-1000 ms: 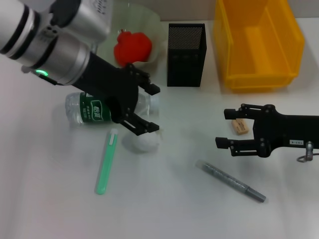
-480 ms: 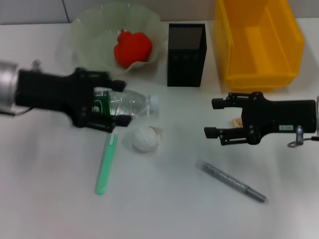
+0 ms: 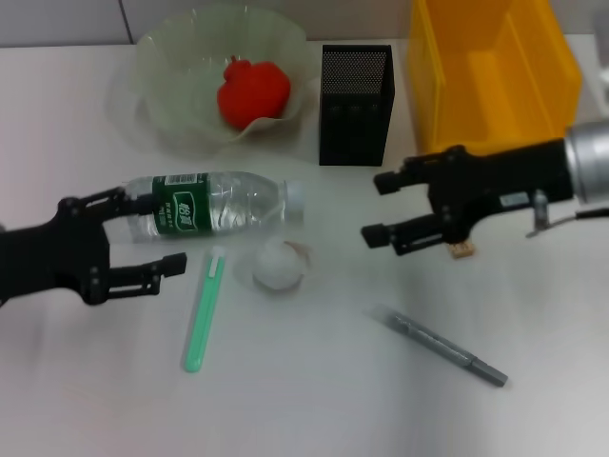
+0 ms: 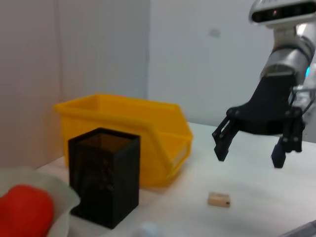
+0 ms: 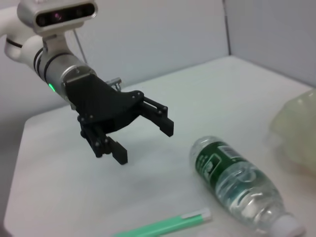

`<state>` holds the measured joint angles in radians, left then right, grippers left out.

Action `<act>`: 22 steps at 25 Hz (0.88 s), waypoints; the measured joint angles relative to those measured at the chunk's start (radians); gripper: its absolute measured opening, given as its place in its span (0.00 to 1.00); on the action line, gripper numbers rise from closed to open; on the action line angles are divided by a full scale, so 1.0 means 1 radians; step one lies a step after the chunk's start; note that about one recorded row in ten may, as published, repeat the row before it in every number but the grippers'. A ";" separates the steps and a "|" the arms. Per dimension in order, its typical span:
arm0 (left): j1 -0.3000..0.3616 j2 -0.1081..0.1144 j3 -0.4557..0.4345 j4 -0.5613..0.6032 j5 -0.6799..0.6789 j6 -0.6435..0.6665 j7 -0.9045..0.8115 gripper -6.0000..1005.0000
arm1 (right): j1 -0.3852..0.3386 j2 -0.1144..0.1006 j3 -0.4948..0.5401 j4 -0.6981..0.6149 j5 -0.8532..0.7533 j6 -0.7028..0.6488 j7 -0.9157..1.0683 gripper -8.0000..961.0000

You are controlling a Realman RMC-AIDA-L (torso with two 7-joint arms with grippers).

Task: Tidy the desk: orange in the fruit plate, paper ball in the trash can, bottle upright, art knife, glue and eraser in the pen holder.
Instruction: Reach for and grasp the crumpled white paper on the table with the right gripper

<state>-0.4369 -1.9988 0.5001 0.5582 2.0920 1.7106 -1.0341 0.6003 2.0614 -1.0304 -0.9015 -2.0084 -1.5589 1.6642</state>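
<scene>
Nearest the robot: grey art knife (image 3: 444, 346) flat on the white desk (image 3: 314, 400), pointing diagonally, untouched. Green glue stick (image 3: 203, 310) flat further left, cap end toward the bottle. Crumpled white paper ball (image 3: 278, 267) just beside the glue stick's upper end, resting on the desk.

Left gripper (image 3: 150, 231) at the left edge, jaws spread wide, holding nothing; upper finger close beside the bottle's base, contact not determinable. Confirmed empty and wide open in the right wrist view (image 5: 132, 130).

Clear plastic bottle (image 3: 211, 204) on its side, white cap toward the pen holder; green label with white characters, not legible. Same in the right wrist view (image 5: 237, 181).

Right gripper (image 3: 383, 208) right of centre, jaws wide apart, empty, hovering above the desk; also open in the left wrist view (image 4: 249, 140). Tan eraser (image 3: 463, 250) partly hidden under that gripper's body, lying on the desk (image 4: 219, 200).

Farther back: black mesh pen holder (image 3: 354, 105) upright. Yellow bin (image 3: 492, 81) at its right. Translucent fruit plate (image 3: 164, 71) at rear left, with a red-orange fruit (image 3: 253, 91) inside.
</scene>
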 joint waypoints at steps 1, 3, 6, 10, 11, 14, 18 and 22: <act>0.014 -0.005 -0.012 -0.010 -0.003 -0.003 0.019 0.84 | 0.021 0.000 -0.017 -0.018 -0.020 -0.003 0.044 0.76; 0.031 -0.012 -0.023 -0.027 -0.008 -0.005 0.045 0.84 | 0.061 0.000 -0.042 -0.052 -0.062 -0.011 0.114 0.75; 0.037 -0.015 -0.025 -0.041 -0.006 -0.008 0.051 0.84 | 0.127 0.001 -0.080 -0.097 -0.138 -0.028 0.224 0.75; 0.039 -0.018 -0.025 -0.048 -0.003 -0.017 0.052 0.84 | 0.221 0.001 -0.135 -0.123 -0.227 -0.047 0.342 0.75; 0.039 -0.019 -0.025 -0.049 -0.003 -0.018 0.053 0.84 | 0.244 0.001 -0.146 -0.124 -0.247 -0.049 0.372 0.75; 0.045 -0.024 -0.020 -0.049 -0.001 -0.024 0.054 0.84 | 0.303 0.003 -0.177 -0.125 -0.291 -0.053 0.451 0.74; 0.049 -0.030 -0.017 -0.050 0.001 -0.027 0.058 0.84 | 0.372 0.014 -0.208 -0.115 -0.363 -0.053 0.518 0.74; 0.055 -0.037 -0.015 -0.051 0.002 -0.027 0.058 0.84 | 0.422 0.020 -0.254 -0.069 -0.392 -0.049 0.533 0.74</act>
<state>-0.3822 -2.0358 0.4846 0.5071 2.0937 1.6840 -0.9764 1.0224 2.0810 -1.2848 -0.9707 -2.4001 -1.6084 2.1969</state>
